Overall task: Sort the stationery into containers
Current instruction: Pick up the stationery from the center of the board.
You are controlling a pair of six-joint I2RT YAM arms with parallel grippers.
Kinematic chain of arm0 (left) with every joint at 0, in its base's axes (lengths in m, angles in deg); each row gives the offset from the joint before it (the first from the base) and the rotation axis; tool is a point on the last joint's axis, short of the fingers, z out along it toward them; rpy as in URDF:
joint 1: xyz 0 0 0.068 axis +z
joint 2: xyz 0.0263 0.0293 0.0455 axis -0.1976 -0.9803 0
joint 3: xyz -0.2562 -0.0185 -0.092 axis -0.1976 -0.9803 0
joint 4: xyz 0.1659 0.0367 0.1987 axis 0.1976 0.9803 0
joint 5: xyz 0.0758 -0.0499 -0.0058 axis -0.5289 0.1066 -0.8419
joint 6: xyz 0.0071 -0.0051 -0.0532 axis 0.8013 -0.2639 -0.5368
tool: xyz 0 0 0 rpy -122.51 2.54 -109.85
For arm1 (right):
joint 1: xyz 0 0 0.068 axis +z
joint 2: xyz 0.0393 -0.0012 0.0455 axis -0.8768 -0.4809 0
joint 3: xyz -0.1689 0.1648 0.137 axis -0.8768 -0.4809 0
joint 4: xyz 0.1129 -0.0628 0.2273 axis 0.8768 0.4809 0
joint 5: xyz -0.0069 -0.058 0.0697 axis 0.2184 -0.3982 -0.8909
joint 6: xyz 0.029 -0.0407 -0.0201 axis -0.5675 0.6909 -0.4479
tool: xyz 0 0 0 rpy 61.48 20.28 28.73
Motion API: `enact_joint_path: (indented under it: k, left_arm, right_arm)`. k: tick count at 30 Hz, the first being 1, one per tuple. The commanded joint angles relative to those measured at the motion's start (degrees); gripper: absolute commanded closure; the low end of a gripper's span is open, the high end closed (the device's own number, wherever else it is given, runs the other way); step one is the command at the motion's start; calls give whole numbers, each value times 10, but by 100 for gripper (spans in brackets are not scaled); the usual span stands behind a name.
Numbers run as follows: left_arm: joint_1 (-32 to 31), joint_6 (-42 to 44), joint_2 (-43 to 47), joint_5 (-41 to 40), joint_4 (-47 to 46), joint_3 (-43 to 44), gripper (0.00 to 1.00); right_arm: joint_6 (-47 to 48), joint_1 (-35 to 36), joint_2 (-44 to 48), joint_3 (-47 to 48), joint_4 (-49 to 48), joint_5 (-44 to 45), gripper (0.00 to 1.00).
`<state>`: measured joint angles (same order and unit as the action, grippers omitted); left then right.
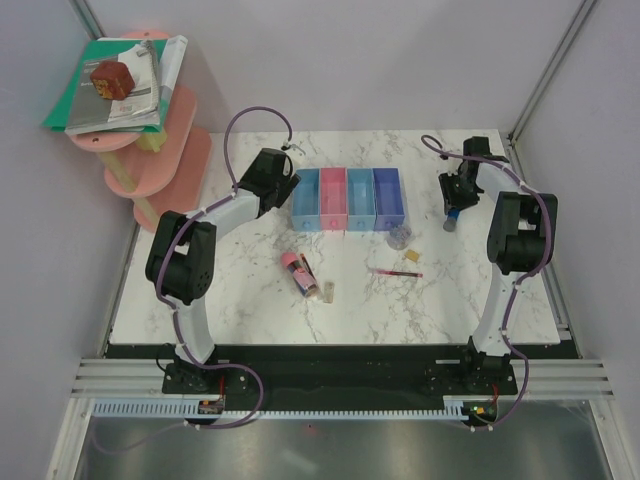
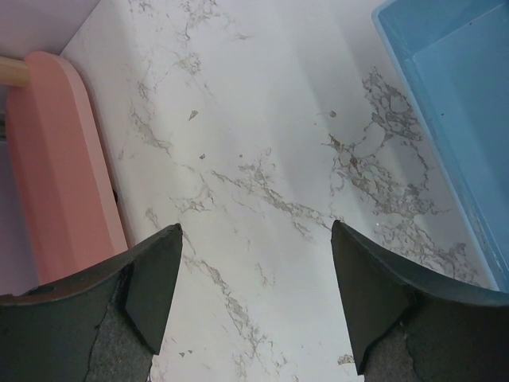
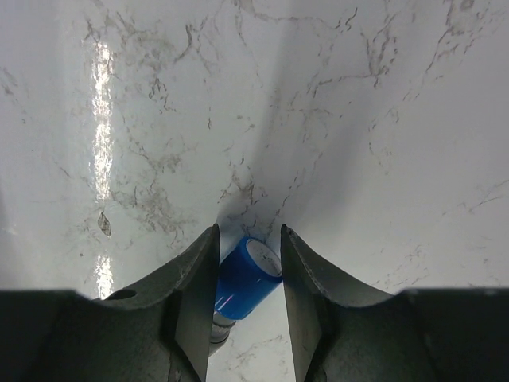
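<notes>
The right end effector (image 3: 250, 235) is clamped on the grey blue-capped plastic cylinder (image 3: 245, 278) by its cap, low over the white marble table (image 1: 380, 300). It is well right of the row of four joined plastic trays (image 1: 390, 222), probably ready to carry the cylinder there. The left end effector (image 2: 256, 231) waits with its fingers wide apart and empty.

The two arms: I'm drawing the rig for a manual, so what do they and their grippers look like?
The left arm and right arm match: white tubular links between bulky black joint housings, on black bases. A thin purple cable loops along each. The left gripper and right gripper each have two dark grey, wedge-shaped fingers tapering to the tips.
</notes>
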<state>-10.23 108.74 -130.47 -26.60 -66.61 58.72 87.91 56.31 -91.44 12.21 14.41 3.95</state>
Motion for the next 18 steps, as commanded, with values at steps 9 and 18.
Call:
enact_joint_path:
  k: [9, 18]
  left_arm:
    - [-3, 9, 27, 7, -8, 2, 17]
    - [-3, 7, 29, 14, -8, -1, 17]
  right_arm:
    - [1, 6, 6, 7, 19, 24, 48]
    - [-35, 4, 40, -32, 21, -8, 34]
